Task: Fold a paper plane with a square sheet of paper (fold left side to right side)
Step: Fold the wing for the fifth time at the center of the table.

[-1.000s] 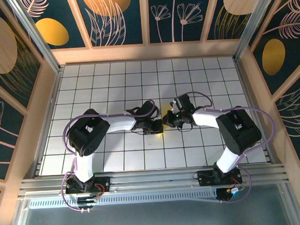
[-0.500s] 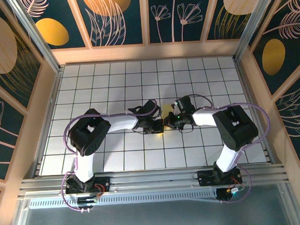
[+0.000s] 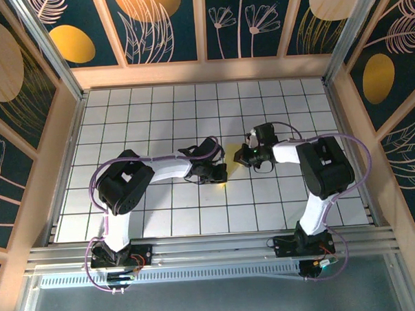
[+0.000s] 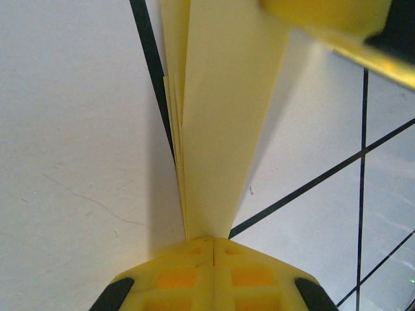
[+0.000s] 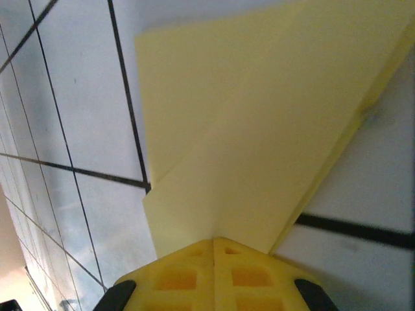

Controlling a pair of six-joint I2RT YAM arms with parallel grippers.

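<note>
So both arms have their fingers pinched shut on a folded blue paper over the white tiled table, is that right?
Not quite: the paper is yellow, not blue, as both wrist views show. The rest holds: the left fingers and the right fingers are each pinched shut on the folded paper over the white tiled table.

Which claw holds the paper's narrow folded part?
The left gripper: the yellow paper leaves it as a slim layered strip, whereas the right gripper pinches a broad flap.
</note>
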